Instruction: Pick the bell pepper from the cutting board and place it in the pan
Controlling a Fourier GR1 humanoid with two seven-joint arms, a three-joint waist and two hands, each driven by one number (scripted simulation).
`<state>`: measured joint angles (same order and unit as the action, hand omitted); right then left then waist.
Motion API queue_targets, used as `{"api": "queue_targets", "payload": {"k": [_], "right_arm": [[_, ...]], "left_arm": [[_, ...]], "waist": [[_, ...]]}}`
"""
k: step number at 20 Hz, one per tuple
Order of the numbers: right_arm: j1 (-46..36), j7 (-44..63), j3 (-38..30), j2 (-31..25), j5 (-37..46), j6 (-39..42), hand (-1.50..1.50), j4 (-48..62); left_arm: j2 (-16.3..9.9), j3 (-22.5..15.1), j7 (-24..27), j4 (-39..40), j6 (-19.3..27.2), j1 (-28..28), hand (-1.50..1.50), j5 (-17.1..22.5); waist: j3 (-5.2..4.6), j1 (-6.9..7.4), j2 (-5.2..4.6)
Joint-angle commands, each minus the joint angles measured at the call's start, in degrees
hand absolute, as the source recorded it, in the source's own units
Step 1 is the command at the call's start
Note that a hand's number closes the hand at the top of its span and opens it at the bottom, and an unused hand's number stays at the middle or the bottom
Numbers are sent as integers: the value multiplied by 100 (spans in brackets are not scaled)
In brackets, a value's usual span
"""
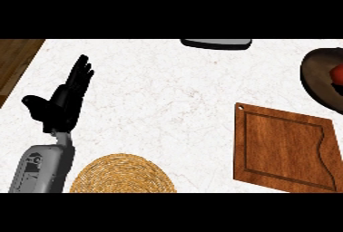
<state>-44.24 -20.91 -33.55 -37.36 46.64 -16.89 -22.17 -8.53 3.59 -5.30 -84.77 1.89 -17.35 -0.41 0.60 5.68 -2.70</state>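
The bell pepper (338,73) lies in the pan (315,74), beyond the cutting board (285,152). Left of the board, the left hand (64,102) rests open.

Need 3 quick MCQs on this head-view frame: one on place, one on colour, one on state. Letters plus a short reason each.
1. Where does the red bell pepper show?
A. on the cutting board
B. in the dark pan at the right edge
C. on the woven mat

2. What colour is the round woven mat?
A. straw yellow
B. blue
C. white

3. How is the left hand?
A. curled round the pepper
B. flat on the cutting board
C. open, fingers up, holding nothing

Answers:
1 B: a red patch sits inside the pan, and the cutting board carries nothing.
2 A: its coils are straw yellow against the white counter.
3 C: its fingers are straight, at the view's left, away from the other things.
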Motion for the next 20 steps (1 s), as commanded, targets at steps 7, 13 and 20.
{"api": "queue_targets", "payload": {"k": [7,13,20], "right_arm": [[-78,-390,-289,-150,-372,1483,-150,1093],[-139,-1080,-873,5,-959,1185,-150,1015],[147,-1728,-1587,-619,-1754,2538,-150,1253]], "left_arm": [[12,-9,-114,-173,-35,46,0,69],[-47,81,48,34,4,8,0,7],[-171,249,150,88,-20,188,0,49]], "waist": [[13,59,2],[12,-72,12],[-12,-296,119]]}}
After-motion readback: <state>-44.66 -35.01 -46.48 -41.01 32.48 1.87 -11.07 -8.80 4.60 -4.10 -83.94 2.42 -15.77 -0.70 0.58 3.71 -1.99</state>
